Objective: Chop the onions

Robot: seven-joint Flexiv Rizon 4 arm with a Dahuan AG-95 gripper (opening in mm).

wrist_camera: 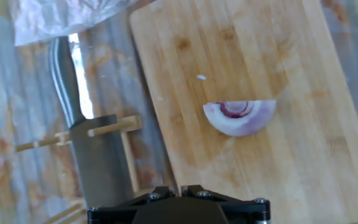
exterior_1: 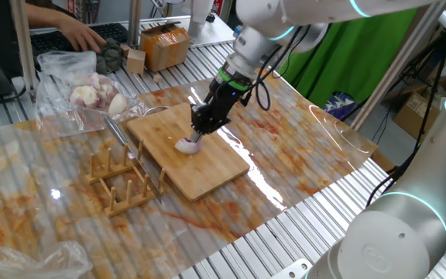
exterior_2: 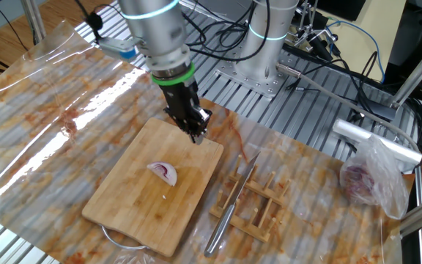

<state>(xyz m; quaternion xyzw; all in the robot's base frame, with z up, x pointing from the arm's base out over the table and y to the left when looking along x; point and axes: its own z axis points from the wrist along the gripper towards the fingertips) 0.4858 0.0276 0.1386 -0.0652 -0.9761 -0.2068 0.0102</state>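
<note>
The white glossy robot arm [exterior_2: 152, 26] has green glowing rings, black cables, and a black two-finger gripper [exterior_2: 196, 133].

The table [exterior_1: 300, 225] had a top of ribbed metal slats, and a clear plastic sheet [exterior_1: 316, 147] stained orange-brown lay over most of it, catching bright glare. Beyond the table's far edge hung a green cloth [exterior_1: 339, 54]. Beside the table, wood-plank floor [exterior_2: 6, 29] showed, and black cables [exterior_2: 328, 51] trailed near its metal frame.
</note>
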